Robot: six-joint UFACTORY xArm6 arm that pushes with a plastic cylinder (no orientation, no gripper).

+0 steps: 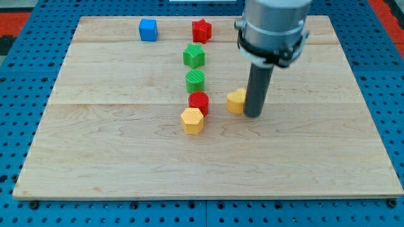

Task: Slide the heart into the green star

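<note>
The yellow heart [236, 101] lies right of the board's middle, partly hidden by my rod. My tip [254, 115] rests on the board against the heart's right side. The green star [194, 55] sits up and to the left of the heart, in a column of blocks. Below the star in that column are a green round block [196, 81], a red cylinder [198, 102] and a yellow hexagon [192, 120]. The red cylinder stands a short gap to the left of the heart.
A red star [201, 29] and a blue cube [148, 29] sit near the top edge of the wooden board [95, 157]. The arm's grey body [273, 28] hangs over the upper right of the board.
</note>
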